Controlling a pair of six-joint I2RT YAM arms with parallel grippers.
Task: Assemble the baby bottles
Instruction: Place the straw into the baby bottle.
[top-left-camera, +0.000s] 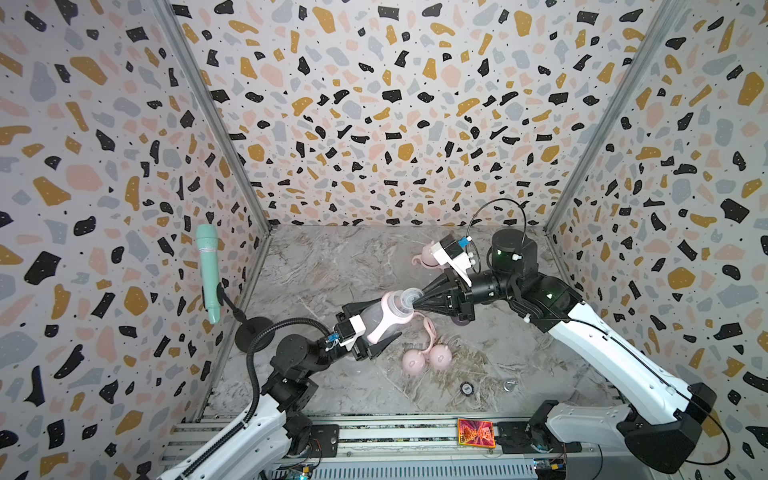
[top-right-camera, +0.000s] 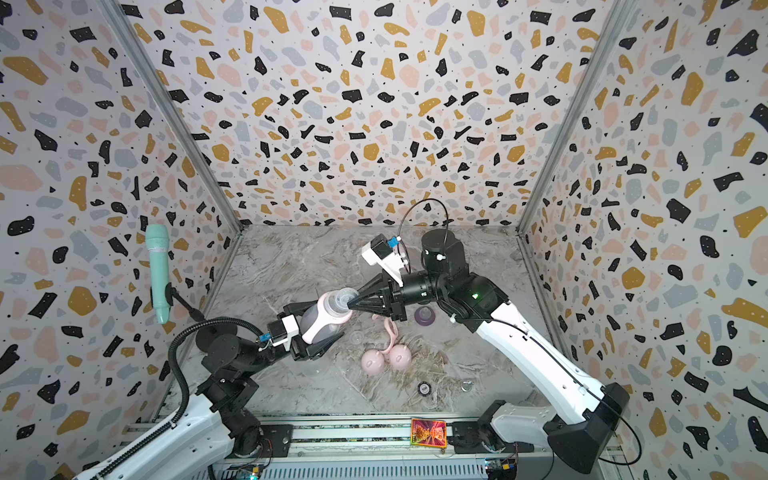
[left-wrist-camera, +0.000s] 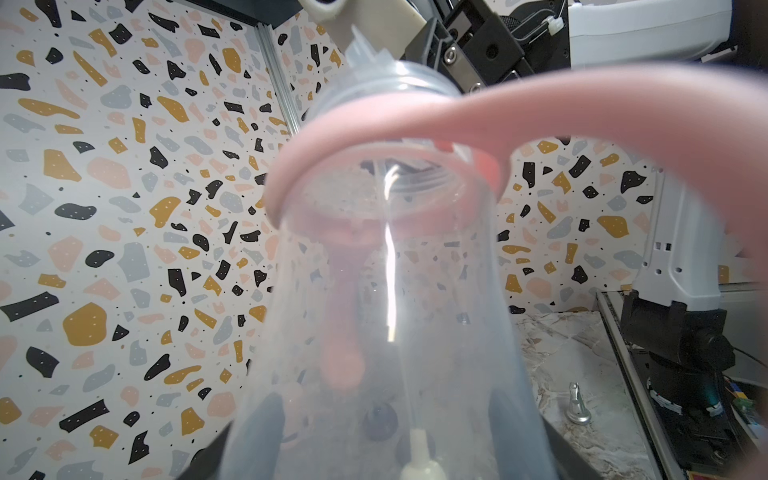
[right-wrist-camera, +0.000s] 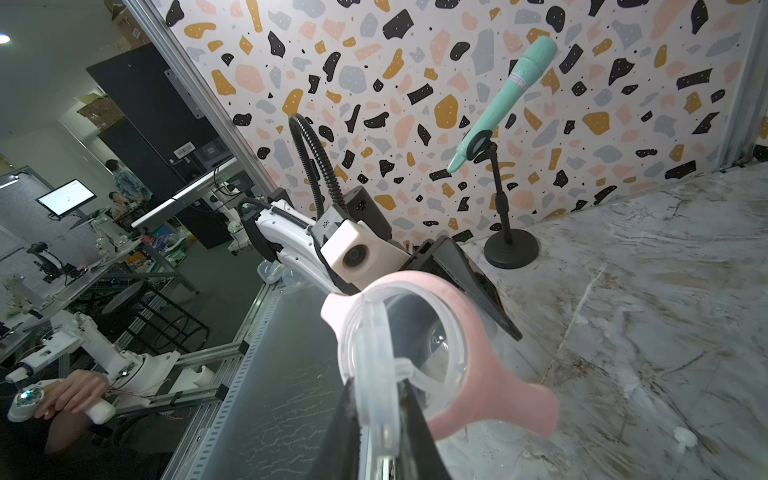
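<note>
A clear baby bottle (top-left-camera: 380, 318) with a pink two-handled ring on its neck (left-wrist-camera: 415, 120) hangs tilted above the table's middle. My left gripper (top-left-camera: 379, 328) is shut on its body, and the dark fingers (left-wrist-camera: 266, 424) show through the plastic. My right gripper (top-left-camera: 415, 306) is shut on a clear disc (right-wrist-camera: 376, 374), held edge-on against the open bottle mouth (right-wrist-camera: 432, 345). Two pink dome caps (top-left-camera: 413, 362) (top-left-camera: 440, 356) and a loose pink ring (top-left-camera: 430, 328) lie on the table below. A purple collar (top-right-camera: 424, 316) lies under my right arm. Another pink-capped bottle (top-left-camera: 426, 252) stands at the back, half hidden.
A mint-green microphone (top-left-camera: 209, 270) on a black stand (top-left-camera: 253, 332) rises at the left wall. A small black round piece (top-left-camera: 466, 388) and a metal piece (top-left-camera: 509, 384) lie near the front. A red card (top-left-camera: 476, 432) sits on the front rail. Patterned walls close three sides.
</note>
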